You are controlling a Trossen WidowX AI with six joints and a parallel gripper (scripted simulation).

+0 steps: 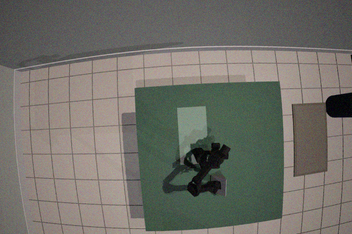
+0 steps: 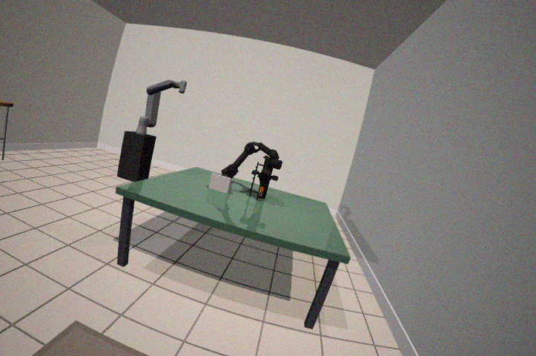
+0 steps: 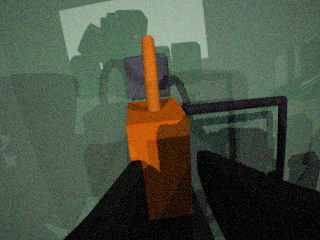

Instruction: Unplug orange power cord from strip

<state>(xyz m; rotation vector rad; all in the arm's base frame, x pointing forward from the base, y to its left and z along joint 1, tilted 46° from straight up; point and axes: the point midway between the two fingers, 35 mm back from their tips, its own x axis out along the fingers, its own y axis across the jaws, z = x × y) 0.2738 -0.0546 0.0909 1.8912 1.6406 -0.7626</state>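
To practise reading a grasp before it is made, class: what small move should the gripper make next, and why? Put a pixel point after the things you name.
Probably close the gripper (image 2: 262, 195) (image 3: 170, 166) a little more before any pull. In the wrist view the orange plug (image 2: 261, 190) (image 3: 172, 187) stands between the fingers, one overlapping its edge, while a narrow gap seems to remain at the other.

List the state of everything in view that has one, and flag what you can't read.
Gripper: partly closed around the plug; firm grip unclear.
Orange plug: between the fingers; plugged in or out unclear.
Orange cord: short stretch visible, extending from the plug.
Black arm: bent, reaching down to the table.
Grey arm: bent, raised.
Table: standing upright.
Power strip: can't identify it clearly.
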